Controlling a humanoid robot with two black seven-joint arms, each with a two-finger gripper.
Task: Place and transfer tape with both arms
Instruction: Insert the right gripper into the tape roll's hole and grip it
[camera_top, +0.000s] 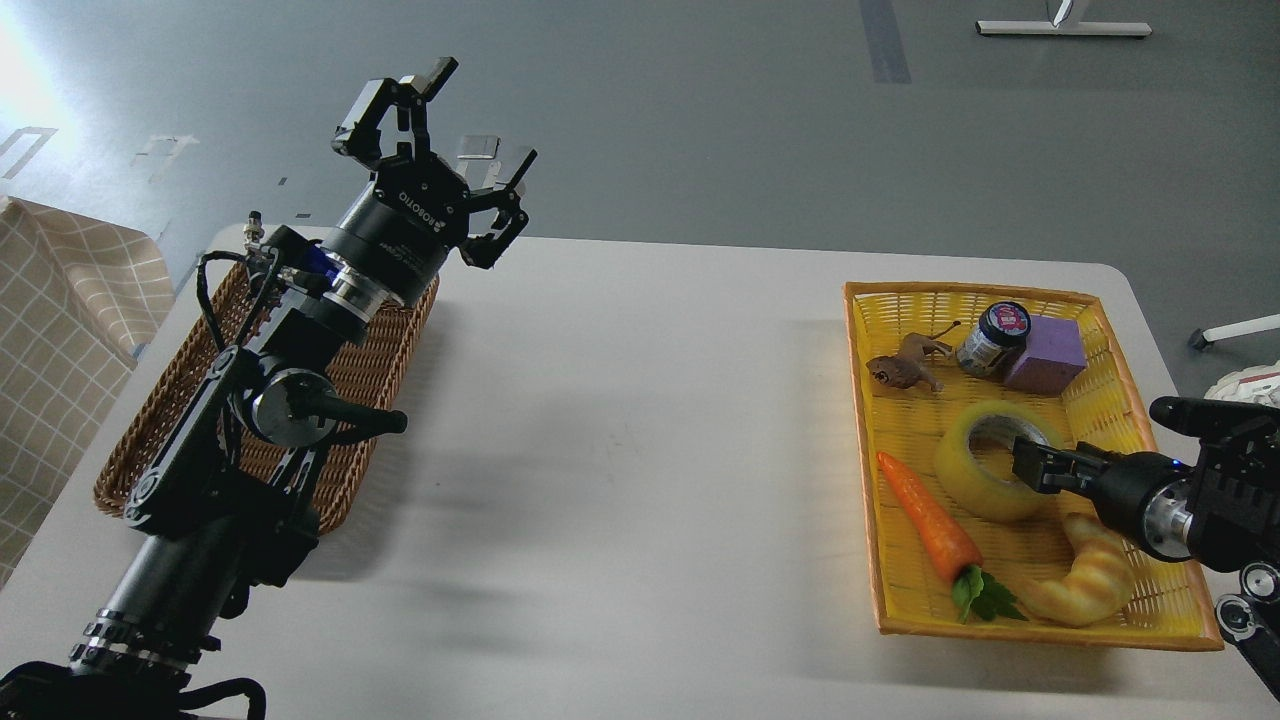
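The tape (985, 462) is risking slipping: right gripper (1032, 464), closure indeterminable, is reaching its core edge; left gripper (440, 135) is gaping.

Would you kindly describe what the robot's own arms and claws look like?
Both arms are black and jointed. The left arm has silver joint discs, loose black cables, a blue light and a cylindrical wrist lettered "ROBOTIQ", ending in a black fingered left claw. The right claw is dark, behind a silver wrist ring.

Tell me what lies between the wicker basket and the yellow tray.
Head view: only bare white table between the wicker basket and the yellow tray; no object sits there.
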